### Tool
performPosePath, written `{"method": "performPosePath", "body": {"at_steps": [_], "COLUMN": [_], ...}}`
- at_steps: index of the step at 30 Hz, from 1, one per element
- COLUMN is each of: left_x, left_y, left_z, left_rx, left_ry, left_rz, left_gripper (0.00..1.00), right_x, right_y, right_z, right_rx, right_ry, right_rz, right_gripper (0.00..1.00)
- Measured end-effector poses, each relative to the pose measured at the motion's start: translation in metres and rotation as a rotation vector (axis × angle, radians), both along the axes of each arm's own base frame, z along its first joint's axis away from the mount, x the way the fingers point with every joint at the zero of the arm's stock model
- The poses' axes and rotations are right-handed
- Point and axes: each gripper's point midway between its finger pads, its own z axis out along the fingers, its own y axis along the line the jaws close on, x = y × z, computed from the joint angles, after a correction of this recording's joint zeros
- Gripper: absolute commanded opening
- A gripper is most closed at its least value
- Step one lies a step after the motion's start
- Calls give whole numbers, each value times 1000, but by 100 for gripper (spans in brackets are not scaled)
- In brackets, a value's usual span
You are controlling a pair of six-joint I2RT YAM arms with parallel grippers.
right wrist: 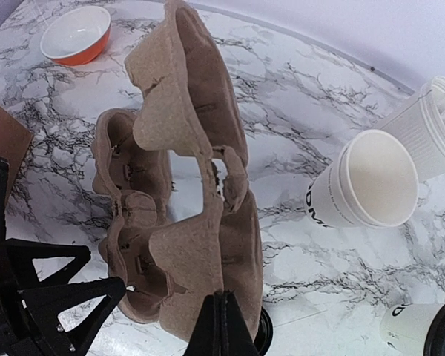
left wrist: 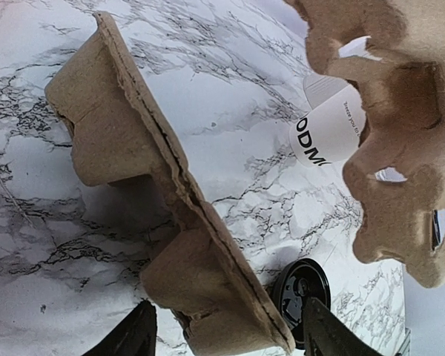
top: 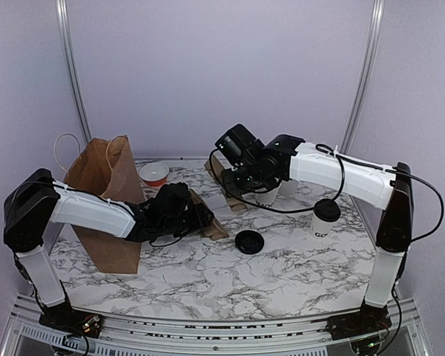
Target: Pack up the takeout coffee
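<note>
Between the fingers of the left gripper point(left wrist: 226, 335) runs the rim of a brown cup carrier point(left wrist: 133, 141), resting on the marble table point(left wrist: 44, 245). The fingers stand moderately apart, one on each side of the rim. Their contact faces fall outside the view, but the carrier rests on the surface, not yet gripped.

Between the fingers of the right gripper point(right wrist: 172, 291) a second carrier point(right wrist: 208, 237) stands on edge. These fingers are closed on the carrier's edge, and the hold is judged from the carrier hanging off the surface.

To the right of the right fingers and slightly beyond them, the takeout coffee cup point(right wrist: 367, 182) stands on the table.
- Attitude: upright, long axis vertical, mouth open, no lid fitted.
- Clearance: apart from the second carrier, with the stirrer cup point(right wrist: 430, 126) just beyond it.

A lidded cup point(right wrist: 423, 330) with the same lettering stands further right, toward the arm's base. The loose black lid point(left wrist: 300, 297) lies flat on the table just beyond the left gripper's right-hand finger; in the top view it sits between the two grippers.

Assessment: the right arm is the nearer to the open cup, and the left arm appears the nearer to the lid. Only the right gripper is loaded. A carrier probably has to be set down, wells upward, before that gripper can take the cup.
</note>
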Motion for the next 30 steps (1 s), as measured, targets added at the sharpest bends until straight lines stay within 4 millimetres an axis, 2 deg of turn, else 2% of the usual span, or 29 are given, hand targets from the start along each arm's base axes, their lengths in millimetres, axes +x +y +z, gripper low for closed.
{"method": "performPosePath", "body": {"at_steps": [6, 12, 17, 22, 30], "left_x": [0, -4, -10, -14, -18], "left_y": [4, 16, 29, 40, 40], "left_z": [-4, -11, -15, -24, -27], "left_rx": [21, 43, 58, 86, 93], "left_ry": [6, 13, 19, 38, 53], "left_rz": [17, 38, 56, 74, 56], "left_gripper": [64, 60, 53, 50, 49], "right_x": [1, -4, -4, -4, -4], "right_y": [-4, -10, -10, -10, -14], "right_z": [6, -10, -10, -11, -14], "right_rx": [8, -27, -26, -28, -42], "right_ry": [-11, 16, 15, 15, 13], "right_rz": [-10, -11, -11, -12, -19], "right_gripper": [0, 0, 0, 0, 0]}}
